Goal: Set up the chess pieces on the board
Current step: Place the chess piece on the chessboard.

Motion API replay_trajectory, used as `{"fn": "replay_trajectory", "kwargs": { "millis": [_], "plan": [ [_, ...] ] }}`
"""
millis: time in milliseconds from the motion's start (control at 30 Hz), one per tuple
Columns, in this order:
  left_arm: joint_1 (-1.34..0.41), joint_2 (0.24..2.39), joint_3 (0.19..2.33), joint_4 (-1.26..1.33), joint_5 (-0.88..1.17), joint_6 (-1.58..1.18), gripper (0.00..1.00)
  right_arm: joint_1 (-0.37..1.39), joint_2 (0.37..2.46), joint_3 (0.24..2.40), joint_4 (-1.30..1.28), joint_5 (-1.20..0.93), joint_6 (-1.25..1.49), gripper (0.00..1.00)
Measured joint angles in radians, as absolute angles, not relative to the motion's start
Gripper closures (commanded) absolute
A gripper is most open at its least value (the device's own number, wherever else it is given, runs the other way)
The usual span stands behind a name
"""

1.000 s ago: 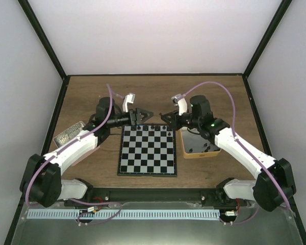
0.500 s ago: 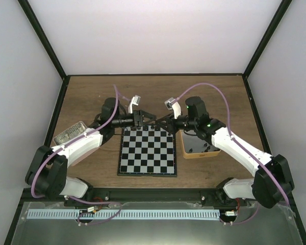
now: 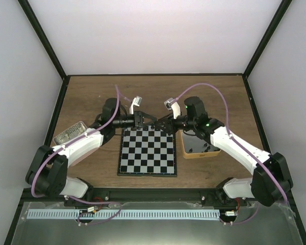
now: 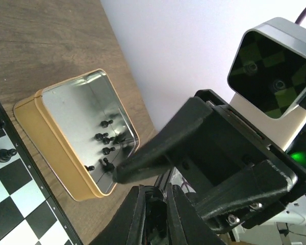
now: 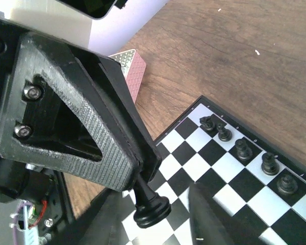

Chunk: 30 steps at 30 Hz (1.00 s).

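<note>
While both arms are leaning over the far edge of the board (image 3: 147, 153), the left end effector (image 3: 142, 118) and the right end effector (image 3: 162, 121) are facing each other tip to tip just above it. The left end effector is gripping one black chess piece (image 5: 152, 205), and its fingers (image 4: 138, 204) are standing almost together. In the right wrist view this piece is hanging from the tip of the left end effector with its round base downward. It is hanging above the squares of the board and is not touching them.

The right end effector is standing wide open, with one finger (image 5: 209, 214) on each side of the hanging piece. A gap is showing between the piece and that finger.

Several other chess pieces (image 5: 243, 149) are standing upright in a row along the far edge of the board. More small black pieces (image 4: 106, 138) are sitting inside the open tan-sided tin (image 3: 199, 155). The tin is resting on the wooden surface (image 3: 92, 97), just beside the right edge of the board. A pink tray (image 3: 70, 133) is lying on the surface to the left of the board, apart from it.
</note>
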<state>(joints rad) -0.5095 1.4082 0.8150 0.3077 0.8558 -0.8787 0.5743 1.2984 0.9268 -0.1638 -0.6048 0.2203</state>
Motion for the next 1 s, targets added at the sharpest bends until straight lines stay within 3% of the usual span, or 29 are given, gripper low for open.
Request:
{"fn": "replay_trajectory", "kwargs": {
  "millis": [133, 200, 633, 1000],
  "plan": [
    [-0.513, 1.408, 0.822, 0.264, 0.830, -0.840, 0.95, 0.576, 1.299, 0.927, -0.171, -0.583, 0.217, 0.33],
    [-0.513, 1.408, 0.842, 0.195, 0.781, -0.799, 0.95, 0.579, 1.299, 0.927, -0.177, -0.550, 0.217, 0.30],
    [-0.508, 1.388, 0.936, -0.283, 0.002, -0.535, 0.95, 0.579, 1.310, 0.927, -0.211, -0.221, 0.269, 0.28],
    [-0.482, 1.534, 0.936, -0.319, -0.167, -0.520, 0.96, 0.579, 1.330, 0.927, -0.226, -0.154, 0.290, 0.28]
  ]
}}
